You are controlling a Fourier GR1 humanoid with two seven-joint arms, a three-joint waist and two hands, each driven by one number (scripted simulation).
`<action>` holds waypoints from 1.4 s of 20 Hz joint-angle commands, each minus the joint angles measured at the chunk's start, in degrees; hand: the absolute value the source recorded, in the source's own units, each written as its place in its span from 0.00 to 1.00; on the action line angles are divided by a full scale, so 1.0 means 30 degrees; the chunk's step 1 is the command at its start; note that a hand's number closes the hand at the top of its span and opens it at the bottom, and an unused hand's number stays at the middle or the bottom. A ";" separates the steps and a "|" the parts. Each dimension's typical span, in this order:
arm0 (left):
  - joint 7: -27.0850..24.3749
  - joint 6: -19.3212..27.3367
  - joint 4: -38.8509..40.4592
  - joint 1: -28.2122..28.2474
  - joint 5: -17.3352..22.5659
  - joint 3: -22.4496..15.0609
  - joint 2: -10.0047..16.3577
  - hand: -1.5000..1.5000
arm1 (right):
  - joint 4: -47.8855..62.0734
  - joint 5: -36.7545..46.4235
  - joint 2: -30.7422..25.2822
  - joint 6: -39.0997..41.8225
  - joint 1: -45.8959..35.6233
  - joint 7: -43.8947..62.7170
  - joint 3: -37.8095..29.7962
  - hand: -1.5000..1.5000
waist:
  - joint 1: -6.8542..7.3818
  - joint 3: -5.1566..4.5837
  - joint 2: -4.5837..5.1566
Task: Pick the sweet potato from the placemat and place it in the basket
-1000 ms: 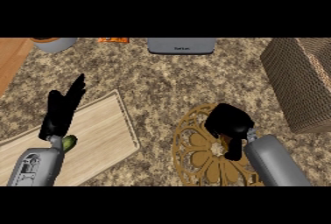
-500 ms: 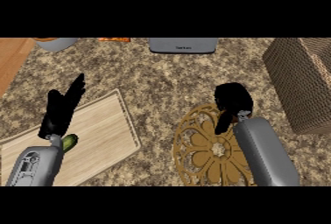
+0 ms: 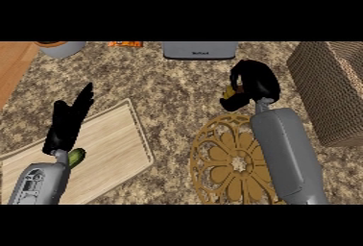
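Speckled stone counter [image 3: 170, 96] w/ wood strip [image 3: 10, 67] at L edge.

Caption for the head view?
Right hand holds the sweet potato beyond the placemat, basket to its right; left hand rests open.

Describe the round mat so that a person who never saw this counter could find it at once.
On the speckled stone counter, look between the pale wooden board at the left and the woven basket at the right. The mat lies there, partly under the robot's right arm. It alone is round, golden-brown and cut through in a flower pattern.
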 commanded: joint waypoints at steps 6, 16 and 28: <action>0.0415 0.0314 -0.0313 0.0070 -0.0046 0.0221 -0.0075 0.50 | -0.6539 -0.4722 0.0137 0.0459 -0.2596 0.4395 -0.1816 1.00 | -0.0337 -0.0006 -0.0102; 0.0548 0.0290 -0.1706 0.1052 -0.0277 -0.0069 -0.0287 0.50 | -0.7043 -0.6214 -0.3188 0.3069 -0.7658 0.8978 -0.4204 1.00 | 0.0021 -0.0005 0.0005; 0.0518 -0.0085 -0.1122 0.0624 -0.0360 -0.0231 -0.0349 0.50 | -0.1623 -0.2575 -0.9555 0.4606 -0.8290 0.7338 -0.2645 1.00 | 0.0096 -0.0009 0.0158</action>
